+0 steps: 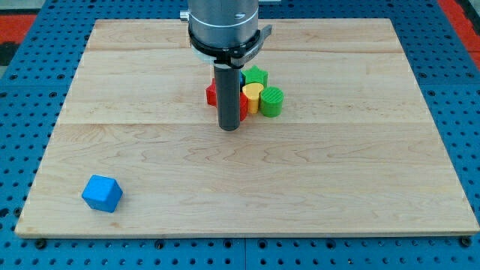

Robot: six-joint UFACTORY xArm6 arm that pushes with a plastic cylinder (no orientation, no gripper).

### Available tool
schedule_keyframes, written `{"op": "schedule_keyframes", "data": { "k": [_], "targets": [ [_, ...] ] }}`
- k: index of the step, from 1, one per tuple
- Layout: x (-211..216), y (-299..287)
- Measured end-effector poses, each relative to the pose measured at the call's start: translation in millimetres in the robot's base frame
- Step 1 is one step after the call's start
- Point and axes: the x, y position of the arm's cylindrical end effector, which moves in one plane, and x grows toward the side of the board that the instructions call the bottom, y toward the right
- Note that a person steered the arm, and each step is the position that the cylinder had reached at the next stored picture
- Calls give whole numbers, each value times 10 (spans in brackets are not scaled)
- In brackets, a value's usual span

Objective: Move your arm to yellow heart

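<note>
The yellow heart block (252, 96) lies in a tight cluster just above the board's middle. A green round block (272, 102) touches its right side and a green block (256, 76) sits just above it. A red block (212, 93) shows to the left of the rod, and a sliver of red (244, 104) shows between the rod and the yellow heart. My tip (229, 127) is at the cluster's lower left edge, just left of and below the yellow heart. The rod hides part of the cluster.
A blue cube (102, 193) lies alone near the board's lower left corner. The wooden board (337, 187) rests on a blue pegboard surface. The arm's grey body (223, 22) hangs over the board's top middle.
</note>
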Motion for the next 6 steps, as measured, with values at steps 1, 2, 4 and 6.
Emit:
{"op": "schedule_keyframes", "data": {
  "k": [1, 2, 4, 6],
  "targets": [
    [38, 96],
    [579, 211],
    [758, 510],
    [84, 473]
  ]
}}
